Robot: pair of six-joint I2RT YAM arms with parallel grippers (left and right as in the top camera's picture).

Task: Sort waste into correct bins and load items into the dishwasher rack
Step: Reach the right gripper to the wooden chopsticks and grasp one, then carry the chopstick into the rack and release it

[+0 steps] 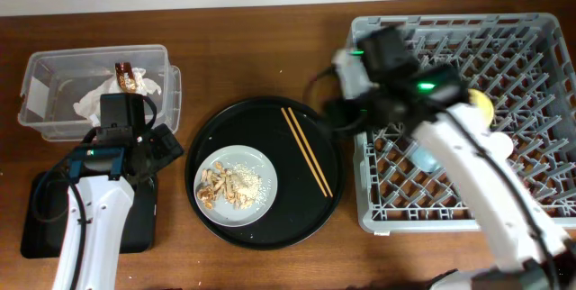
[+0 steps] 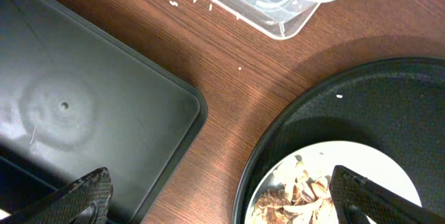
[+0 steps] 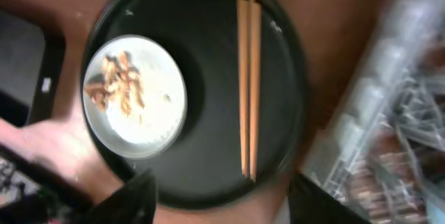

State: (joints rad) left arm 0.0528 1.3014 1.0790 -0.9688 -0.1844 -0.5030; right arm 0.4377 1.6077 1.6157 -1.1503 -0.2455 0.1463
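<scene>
The greyish-white plate [image 1: 262, 166] with tan food scraps [image 1: 228, 187] lies on the round black tray [image 1: 270, 121]. The napkin [image 1: 97, 101] and foil wrapper [image 1: 126, 76] lie in the clear tub [image 1: 94, 54]. The shallow black tray [image 1: 135, 227] is at the front left. My left gripper [image 1: 162, 149] is open and empty, and hovers between the black tray [image 2: 69, 99] and the plate [image 2: 389, 161]. My right gripper [image 1: 331, 108] is open and empty at the dishwasher rack's [image 1: 504, 47] left edge, above the round tray [image 3: 208, 57]. The yellow bowl [image 1: 480, 103], blue cup [image 1: 425, 158] and pale cup [image 1: 500, 143] sit in the rack, partly hidden by my right arm.
Two wooden chopsticks [image 1: 308, 150] lie on the round tray's right half, also in the right wrist view [image 3: 248, 85]. A few rice grains lie on the table by the tub's corner [image 2: 278, 1]. The right wrist view is blurred.
</scene>
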